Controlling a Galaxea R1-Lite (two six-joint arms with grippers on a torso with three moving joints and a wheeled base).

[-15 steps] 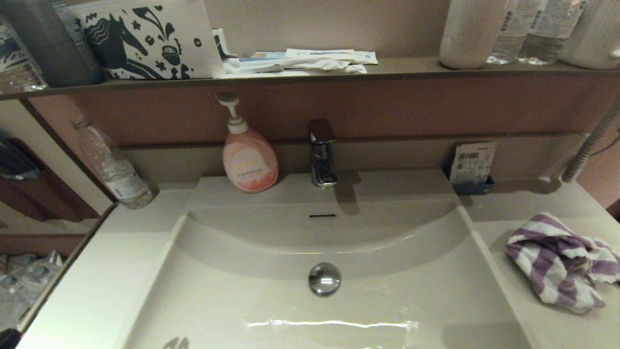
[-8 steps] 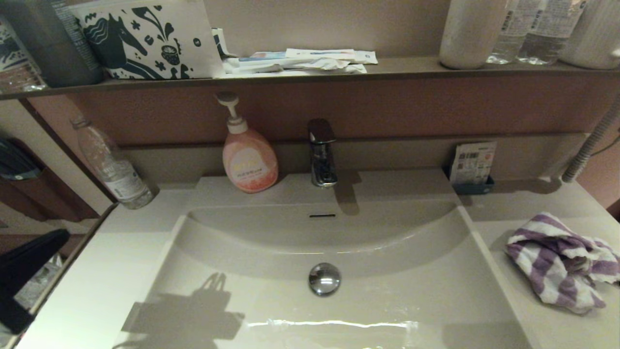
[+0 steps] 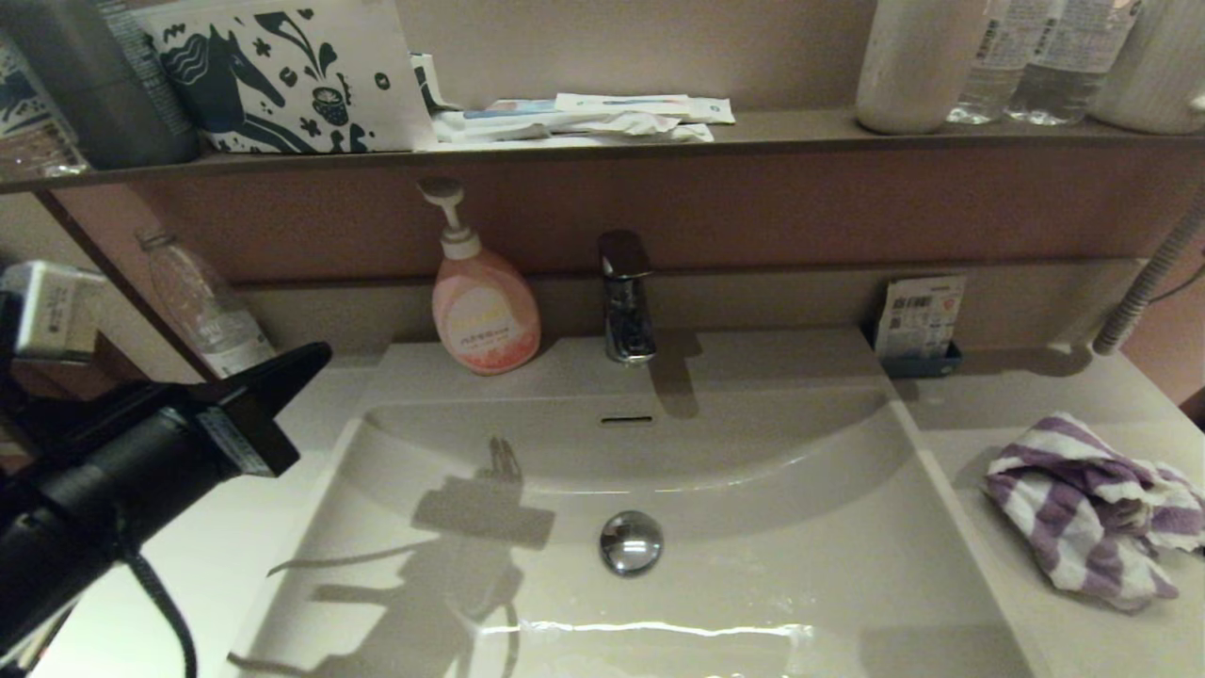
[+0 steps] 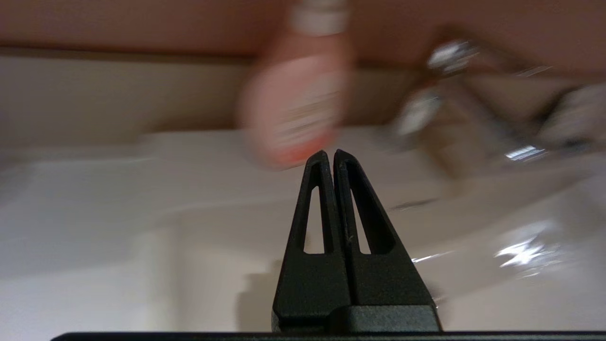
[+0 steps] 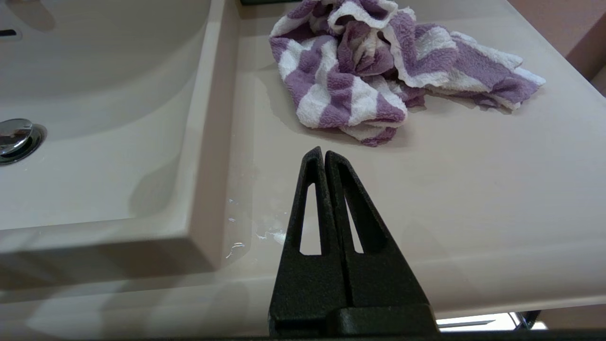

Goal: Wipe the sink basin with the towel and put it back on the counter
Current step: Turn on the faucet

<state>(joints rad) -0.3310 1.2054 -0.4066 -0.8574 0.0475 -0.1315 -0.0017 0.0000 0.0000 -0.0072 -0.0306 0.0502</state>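
Towel [image 3: 1092,508] crumpled on table [image 3: 1036,414] right of sink basin [image 3: 734,584], untouched. Soap bottle [image 3: 484,315] and faucet [image 3: 626,297] behind basin, water bottle [image 3: 202,306] at left rear. Left claw [image 3: 311,358] now risen over table's left edge, fingers pressed together, shadow grown across basin. Right claw [image 5: 324,154] pressed together, empty, near towel.

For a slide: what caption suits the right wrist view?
Shut right hand above counter, short of crumpled towel.
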